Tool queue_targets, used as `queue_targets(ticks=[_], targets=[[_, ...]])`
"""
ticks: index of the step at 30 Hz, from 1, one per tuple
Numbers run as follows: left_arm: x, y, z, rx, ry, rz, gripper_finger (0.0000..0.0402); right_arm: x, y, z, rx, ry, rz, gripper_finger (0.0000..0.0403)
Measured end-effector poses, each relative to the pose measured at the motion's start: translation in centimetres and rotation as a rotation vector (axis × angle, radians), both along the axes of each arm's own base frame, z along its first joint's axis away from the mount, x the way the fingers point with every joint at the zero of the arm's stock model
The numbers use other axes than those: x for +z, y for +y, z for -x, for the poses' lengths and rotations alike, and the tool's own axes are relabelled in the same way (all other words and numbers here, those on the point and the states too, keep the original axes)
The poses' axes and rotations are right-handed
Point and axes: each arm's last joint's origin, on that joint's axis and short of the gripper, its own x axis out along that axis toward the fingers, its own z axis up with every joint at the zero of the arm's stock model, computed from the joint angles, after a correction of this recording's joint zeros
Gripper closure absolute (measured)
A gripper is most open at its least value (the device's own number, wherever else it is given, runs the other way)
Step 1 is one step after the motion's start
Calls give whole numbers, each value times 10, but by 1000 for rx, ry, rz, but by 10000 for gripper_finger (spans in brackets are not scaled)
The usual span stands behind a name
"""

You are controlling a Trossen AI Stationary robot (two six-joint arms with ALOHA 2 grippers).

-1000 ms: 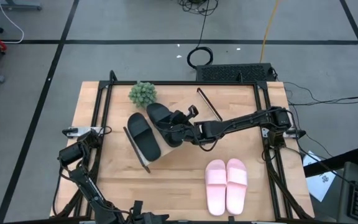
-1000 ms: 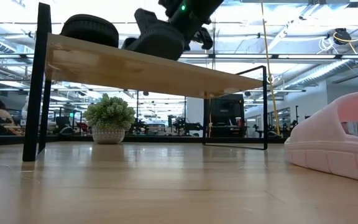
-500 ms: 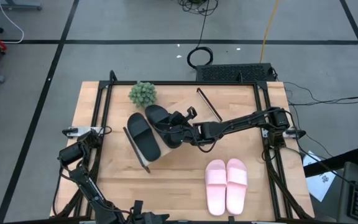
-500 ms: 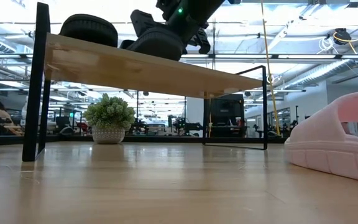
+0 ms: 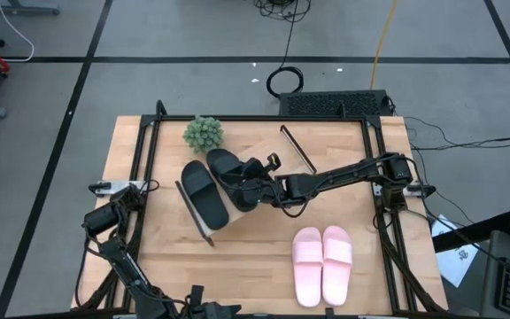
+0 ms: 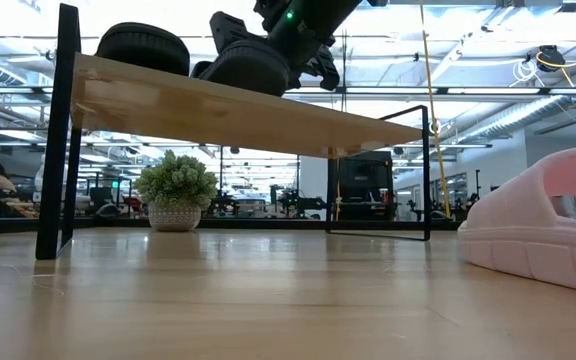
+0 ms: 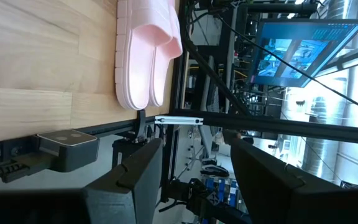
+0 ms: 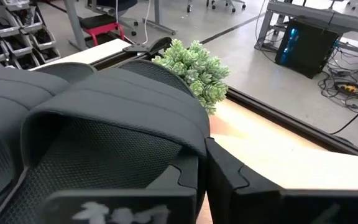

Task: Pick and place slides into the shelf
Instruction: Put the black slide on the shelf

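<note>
- Second black slide (image 5: 235, 177) is pinched by the right end effector (image 5: 257, 180), fingers fully closed on its strap; the right wrist view shows the strap (image 8: 114, 112) right in front of the closed fingers.
- It's over the shelf (image 5: 237, 168), beside the first black slide (image 5: 204, 193) that already lies on the board. In the low view its sole (image 6: 243, 65) looks at or just above the board surface (image 6: 238, 110); can't tell whether it's touching.
- Step in hand: placing black slide no. 2. My read: roughly halfway, one on the shelf, one being set, the pink pair (image 5: 322, 264) not yet touched.
- Next move likely: settle it flat next to its mate, open the fingers, lift clear without dragging the strap. Then go for the pink slides near the table's front edge, well apart from the shelf.
- Left end effector (image 7: 191, 180) parked over the table's front edge, near the middle, fingers partly apart, holding nothing; it looks at the pink pair (image 7: 146, 53).
- Table (image 5: 255, 244): light wood, small potted plant (image 5: 203, 133) at the back by the shelf end.
- Room: grey floor with black tape lines, cables, monitor (image 7: 303, 46), benches beyond.
</note>
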Motion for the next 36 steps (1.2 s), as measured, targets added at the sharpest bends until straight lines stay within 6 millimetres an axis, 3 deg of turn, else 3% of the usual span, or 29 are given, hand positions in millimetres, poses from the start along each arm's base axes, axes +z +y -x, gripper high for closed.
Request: queue_targets(ticks=[19,36], targets=[[0,0,0,-11,5,-9,211,-15,9,-7,30,-8,-38,402],[-1,0,0,-14,15,-29,211,-15,15,-11,184,23,-62,335]])
